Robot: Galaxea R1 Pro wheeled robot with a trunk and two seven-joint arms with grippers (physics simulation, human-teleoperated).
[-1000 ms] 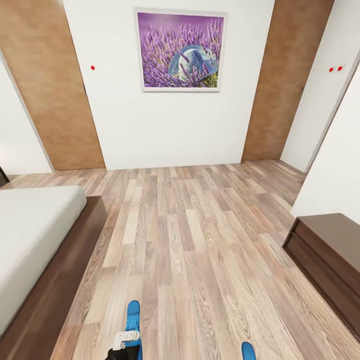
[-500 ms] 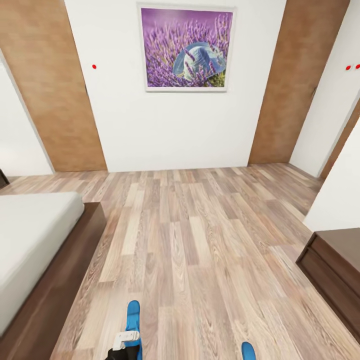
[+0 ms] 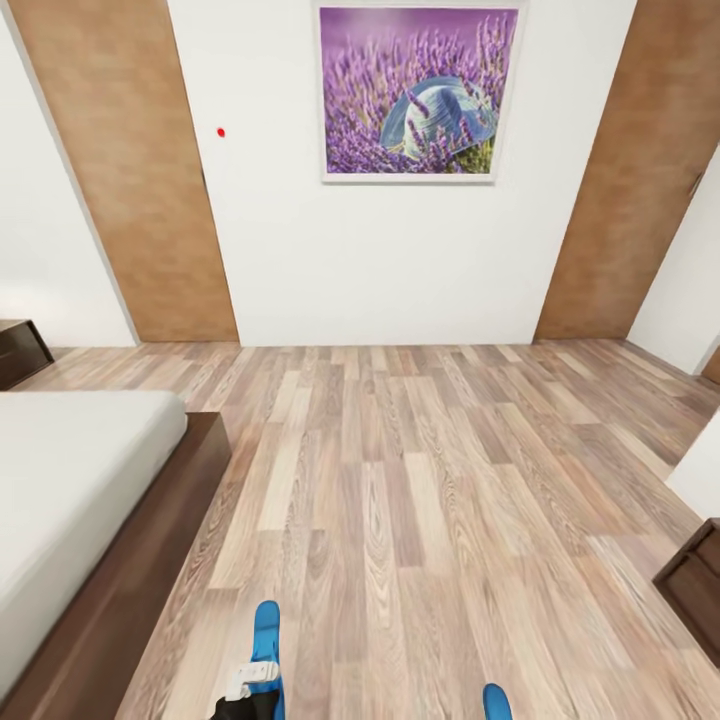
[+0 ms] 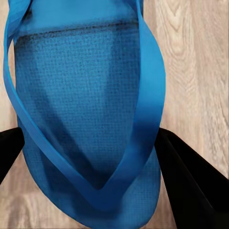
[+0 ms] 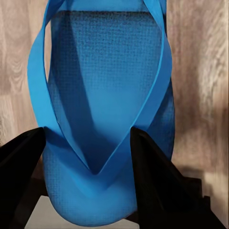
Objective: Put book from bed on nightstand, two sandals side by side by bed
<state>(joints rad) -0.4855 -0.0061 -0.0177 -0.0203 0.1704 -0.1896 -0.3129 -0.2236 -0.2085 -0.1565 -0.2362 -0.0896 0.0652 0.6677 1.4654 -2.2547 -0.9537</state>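
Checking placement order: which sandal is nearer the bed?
The left end effector's sandal, toward the bed; the right one's sandal sits farther out over open floor.

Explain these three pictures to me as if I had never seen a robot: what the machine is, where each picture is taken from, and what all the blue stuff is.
This is a simulated wheeled robot with two arms, each ending in a two-fingered pincer. The big picture comes from a camera on its head, looking forward and down into a bedroom: a wood-plank floor, a bed on the left, a lavender picture on the far wall. At its lower edge the left pincer carries one blue sandal, and the tip of the other sandal pokes up at the right. The two small pictures come from cameras near each pincer, looking along its fingers. The left one shows the left sandal between black fingers; the right one shows the right pincer clamped on the second sandal.
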